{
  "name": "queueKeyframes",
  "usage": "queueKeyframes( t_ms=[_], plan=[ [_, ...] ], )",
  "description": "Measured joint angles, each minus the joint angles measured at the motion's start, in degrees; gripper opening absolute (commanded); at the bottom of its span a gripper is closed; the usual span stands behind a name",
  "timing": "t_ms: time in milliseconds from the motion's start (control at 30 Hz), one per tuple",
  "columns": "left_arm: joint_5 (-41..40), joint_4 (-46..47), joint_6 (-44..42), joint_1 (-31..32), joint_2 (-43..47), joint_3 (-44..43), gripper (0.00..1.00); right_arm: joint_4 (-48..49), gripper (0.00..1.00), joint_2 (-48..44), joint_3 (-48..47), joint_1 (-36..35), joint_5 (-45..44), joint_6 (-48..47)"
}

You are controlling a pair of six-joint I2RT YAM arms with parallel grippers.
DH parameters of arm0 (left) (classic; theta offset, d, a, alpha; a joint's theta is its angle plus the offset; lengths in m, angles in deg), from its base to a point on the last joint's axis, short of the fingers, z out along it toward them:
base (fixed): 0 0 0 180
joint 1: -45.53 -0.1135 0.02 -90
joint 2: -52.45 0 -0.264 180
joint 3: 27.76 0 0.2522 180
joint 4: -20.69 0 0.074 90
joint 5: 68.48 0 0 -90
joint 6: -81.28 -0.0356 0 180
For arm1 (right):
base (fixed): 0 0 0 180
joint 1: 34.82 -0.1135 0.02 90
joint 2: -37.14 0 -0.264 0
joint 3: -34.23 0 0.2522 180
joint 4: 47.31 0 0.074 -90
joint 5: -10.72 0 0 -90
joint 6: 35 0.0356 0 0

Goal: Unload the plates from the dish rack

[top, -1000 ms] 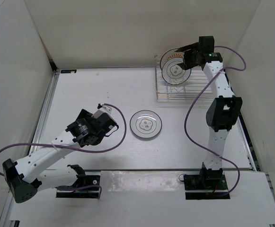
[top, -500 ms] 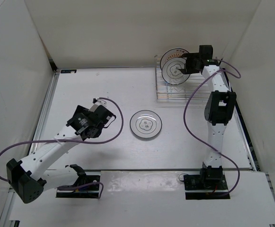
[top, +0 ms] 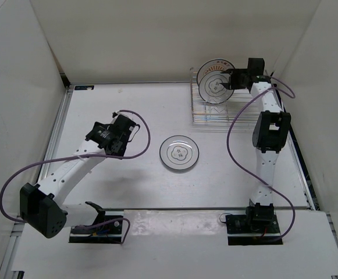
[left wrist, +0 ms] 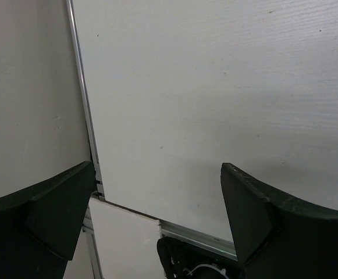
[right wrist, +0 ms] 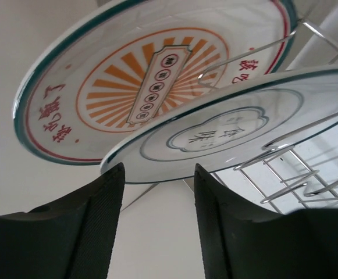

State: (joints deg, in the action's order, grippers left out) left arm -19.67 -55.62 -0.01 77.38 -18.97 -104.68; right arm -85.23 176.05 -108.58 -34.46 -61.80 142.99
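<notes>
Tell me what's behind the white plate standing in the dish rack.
The orange sunburst plate stands just behind the white plate in the dish rack. Its lower part is covered by it.

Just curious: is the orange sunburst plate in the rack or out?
In: the sunburst plate stands on edge in the dish rack, behind a white plate.

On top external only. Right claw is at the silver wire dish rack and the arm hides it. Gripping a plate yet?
Observer: Not yet. Right wrist view: the right claw is open, its fingers apart on either side of the lower rim of the front white round plate with flower-outline centre, not clamped.
Operator: Left claw holding anything?
Observer: No. Left wrist view: the left claw is open and empty, only bare white table below it.
</notes>
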Motion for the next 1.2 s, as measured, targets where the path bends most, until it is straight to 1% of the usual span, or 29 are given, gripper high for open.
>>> queueKeyframes(
  t_ms=[33,200,300,333,433,567,667,767,1133,1200],
  plan=[
    [0.3,0.2,-0.3,-0.2,-0.3,-0.3,1.00,0.4,0.52,0.0,0.6,0.2,0.5,0.0],
    [1.2,0.7,-0.5,-0.5,-0.9,-0.7,1.00,1.1,0.50,-0.8,6.0,1.1,2.9,-1.2],
    [1.6,0.7,-0.5,-0.7,-1.1,-0.7,1.00,0.3,0.60,-0.8,7.9,1.5,4.1,-2.6],
    [1.7,0.7,-0.5,-0.7,-1.2,-0.7,1.00,0.4,0.66,-0.8,8.0,1.6,4.3,-3.1],
    [1.9,0.5,-0.3,-1.3,-1.1,-0.7,1.00,2.4,0.73,-1.1,7.9,1.7,4.5,-3.3],
    [2.8,0.2,-0.1,-2.6,-1.1,-0.7,1.00,5.0,0.76,-1.2,4.1,1.8,3.7,-1.3],
    [3.6,0.0,0.2,-3.7,-1.2,-0.7,1.00,8.9,0.77,-1.2,0.7,1.8,3.2,0.9],
    [4.4,0.0,0.3,-4.2,-1.5,-0.8,1.00,12.0,0.79,-1.2,-0.3,1.8,3.0,2.3],
    [5.7,-0.2,0.4,-5.6,-2.7,-1.9,1.00,14.4,0.77,2.6,-0.2,1.8,3.7,7.3],
    [5.9,-0.2,0.4,-5.9,-3.0,-1.9,1.00,14.5,0.74,3.0,-0.2,1.8,4.3,8.0]
  ],
)
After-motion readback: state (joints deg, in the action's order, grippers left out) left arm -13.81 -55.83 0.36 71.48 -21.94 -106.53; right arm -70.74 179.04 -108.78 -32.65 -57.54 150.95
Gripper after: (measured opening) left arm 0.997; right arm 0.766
